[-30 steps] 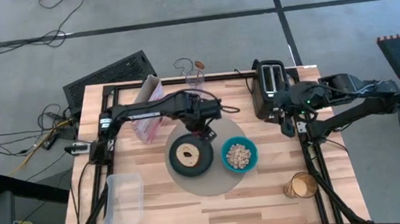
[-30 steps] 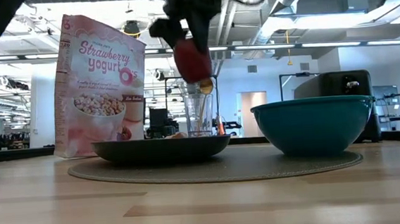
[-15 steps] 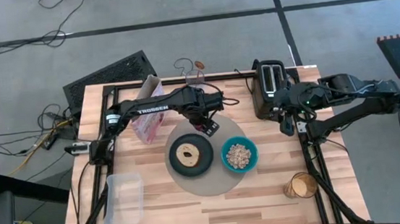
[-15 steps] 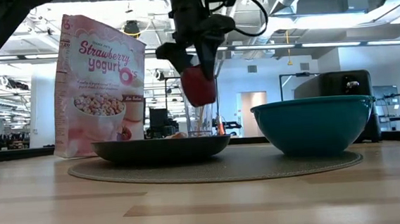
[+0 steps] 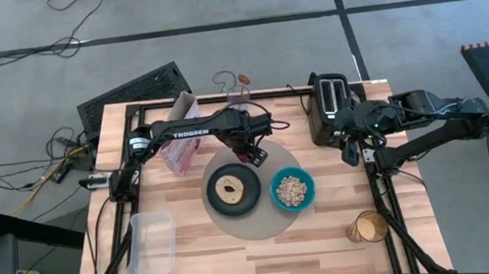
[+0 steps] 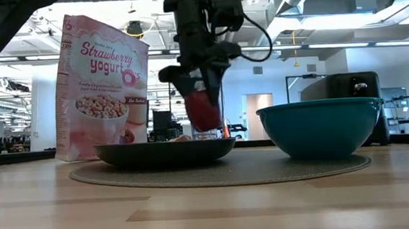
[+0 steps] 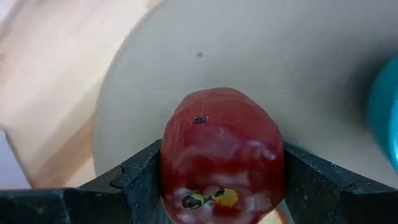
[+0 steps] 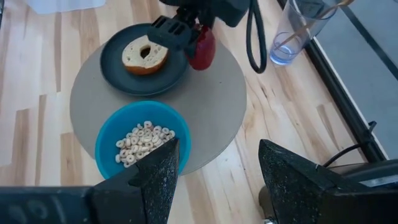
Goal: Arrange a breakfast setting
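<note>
Left gripper [image 6: 201,93]: clamped on the small red apple [image 6: 203,109], held low above the grey mat [image 5: 281,227] beside the dark plate [image 5: 219,206], seemingly to set it down. Right gripper [image 8: 214,171]: fingers apart, empty, parked by the toaster [image 5: 328,103], clear of the work.

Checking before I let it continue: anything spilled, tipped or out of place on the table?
Nothing stands out. The cereal sits inside the teal bowl, the bread lies flat on the plate, and the left gripper holds the apple above the mat.
</note>
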You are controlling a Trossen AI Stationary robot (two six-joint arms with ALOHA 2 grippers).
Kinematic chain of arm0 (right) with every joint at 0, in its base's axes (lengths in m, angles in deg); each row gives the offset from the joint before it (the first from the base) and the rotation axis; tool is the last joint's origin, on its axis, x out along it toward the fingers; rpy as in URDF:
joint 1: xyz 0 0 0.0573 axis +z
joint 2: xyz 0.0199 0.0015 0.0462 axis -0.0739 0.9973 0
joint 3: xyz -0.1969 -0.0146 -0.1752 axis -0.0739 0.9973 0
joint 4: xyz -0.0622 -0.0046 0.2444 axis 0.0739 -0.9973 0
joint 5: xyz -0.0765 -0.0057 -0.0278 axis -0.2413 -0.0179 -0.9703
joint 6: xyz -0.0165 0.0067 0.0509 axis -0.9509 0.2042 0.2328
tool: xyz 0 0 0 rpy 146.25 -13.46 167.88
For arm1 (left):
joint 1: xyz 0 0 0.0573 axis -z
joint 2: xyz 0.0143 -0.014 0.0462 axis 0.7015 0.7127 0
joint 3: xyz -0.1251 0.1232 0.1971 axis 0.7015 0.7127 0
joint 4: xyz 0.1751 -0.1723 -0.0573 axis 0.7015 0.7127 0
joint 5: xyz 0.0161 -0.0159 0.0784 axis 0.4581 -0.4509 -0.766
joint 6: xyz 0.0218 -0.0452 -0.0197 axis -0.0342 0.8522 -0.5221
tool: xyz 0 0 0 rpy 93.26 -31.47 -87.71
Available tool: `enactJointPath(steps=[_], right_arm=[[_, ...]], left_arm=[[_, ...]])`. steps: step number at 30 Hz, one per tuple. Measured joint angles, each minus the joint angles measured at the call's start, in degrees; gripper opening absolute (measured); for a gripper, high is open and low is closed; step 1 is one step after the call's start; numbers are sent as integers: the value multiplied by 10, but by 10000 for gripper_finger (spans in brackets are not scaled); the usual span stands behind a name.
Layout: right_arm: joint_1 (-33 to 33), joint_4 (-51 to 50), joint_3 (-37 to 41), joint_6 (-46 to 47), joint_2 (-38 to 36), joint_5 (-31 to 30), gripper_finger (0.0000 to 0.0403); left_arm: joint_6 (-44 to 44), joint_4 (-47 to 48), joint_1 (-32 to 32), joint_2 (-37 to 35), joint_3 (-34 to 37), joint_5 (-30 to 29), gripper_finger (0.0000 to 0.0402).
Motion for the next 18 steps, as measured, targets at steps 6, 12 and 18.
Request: enactJointPath(steps=[6, 12, 18], right_arm=[[0, 0, 0, 8, 0, -11, 249], [0, 0, 0, 8, 0, -11, 249], [0, 4, 0, 8, 0, -21, 249]], left_arm=[[5, -30, -5, 1, 37, 2, 252], [5, -57, -9, 0, 59, 15, 252], [3, -73, -13, 9, 59, 14, 252]])
